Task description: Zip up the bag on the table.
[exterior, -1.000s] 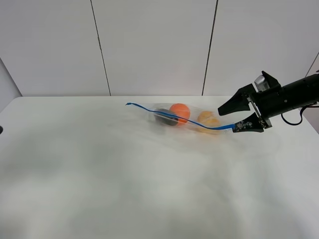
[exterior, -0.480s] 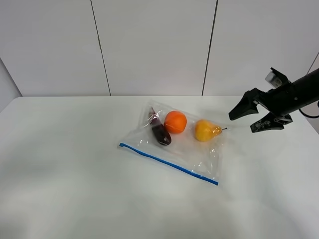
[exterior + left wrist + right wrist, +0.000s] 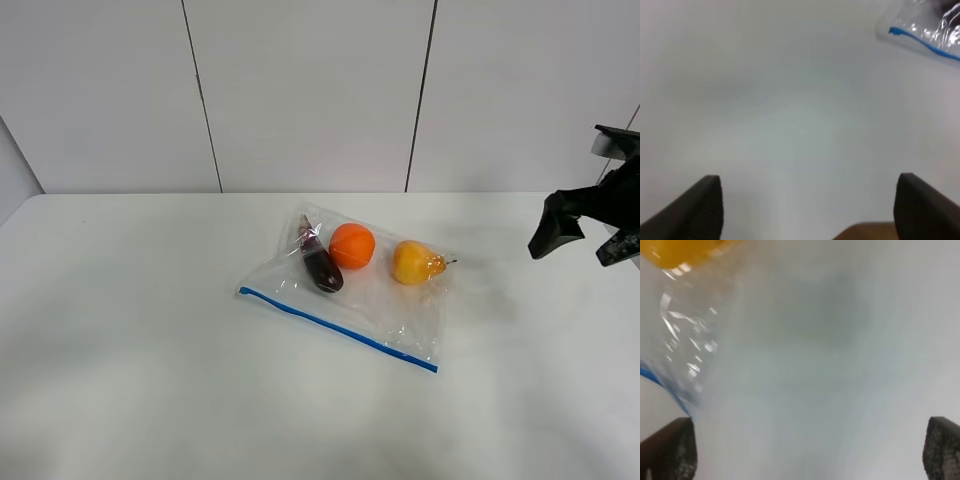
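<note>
The clear bag (image 3: 350, 300) lies flat on the white table (image 3: 140, 360), mid-table. Its blue zipper strip (image 3: 335, 327) runs along the near edge. Inside it are an orange (image 3: 352, 245), a yellow pear (image 3: 413, 262) and a dark eggplant (image 3: 322, 268). My right gripper (image 3: 588, 238) is open and empty at the far right edge, well clear of the bag. Its wrist view (image 3: 807, 450) shows the pear (image 3: 685, 250) and a bag corner (image 3: 685, 335). My left gripper (image 3: 810, 210) is open and empty over bare table, with the bag's zipper corner (image 3: 920, 37) far ahead. It is out of the exterior view.
White wall panels (image 3: 310, 90) stand behind the table's back edge. Nothing else lies on the table besides the bag.
A second ago my right gripper held the zipper end with the bag lifted. It let go, the bag dropped flat, and the gripper has drawn back to the right.
</note>
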Motion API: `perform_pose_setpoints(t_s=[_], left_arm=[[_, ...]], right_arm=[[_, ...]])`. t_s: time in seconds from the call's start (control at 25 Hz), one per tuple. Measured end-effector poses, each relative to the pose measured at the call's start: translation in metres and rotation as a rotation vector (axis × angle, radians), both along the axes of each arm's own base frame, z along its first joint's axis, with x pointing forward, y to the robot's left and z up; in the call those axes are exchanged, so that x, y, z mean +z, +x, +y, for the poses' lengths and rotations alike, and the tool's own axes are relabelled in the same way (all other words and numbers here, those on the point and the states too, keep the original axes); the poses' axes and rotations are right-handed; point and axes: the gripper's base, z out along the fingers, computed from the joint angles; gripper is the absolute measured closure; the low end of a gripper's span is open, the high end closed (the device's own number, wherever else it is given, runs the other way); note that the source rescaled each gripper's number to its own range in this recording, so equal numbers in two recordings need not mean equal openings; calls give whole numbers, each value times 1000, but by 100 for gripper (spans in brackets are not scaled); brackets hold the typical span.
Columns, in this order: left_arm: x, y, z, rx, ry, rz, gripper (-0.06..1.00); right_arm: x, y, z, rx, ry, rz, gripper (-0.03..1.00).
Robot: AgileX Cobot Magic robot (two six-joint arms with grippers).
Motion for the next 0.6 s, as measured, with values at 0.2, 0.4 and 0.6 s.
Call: perform_pose_setpoints(t_s=[0.2, 0.4, 0.6], left_arm=[[0, -1, 0, 0, 0, -9, -2], [0, -1, 0, 0, 0, -9, -2], [0, -1, 0, 0, 0, -9, -2]], right_arm=[[14, -12, -1, -1, -39, 13, -2], [29, -26, 2, 7, -32, 23, -2], [51, -40, 8, 10, -36, -55, -2]])
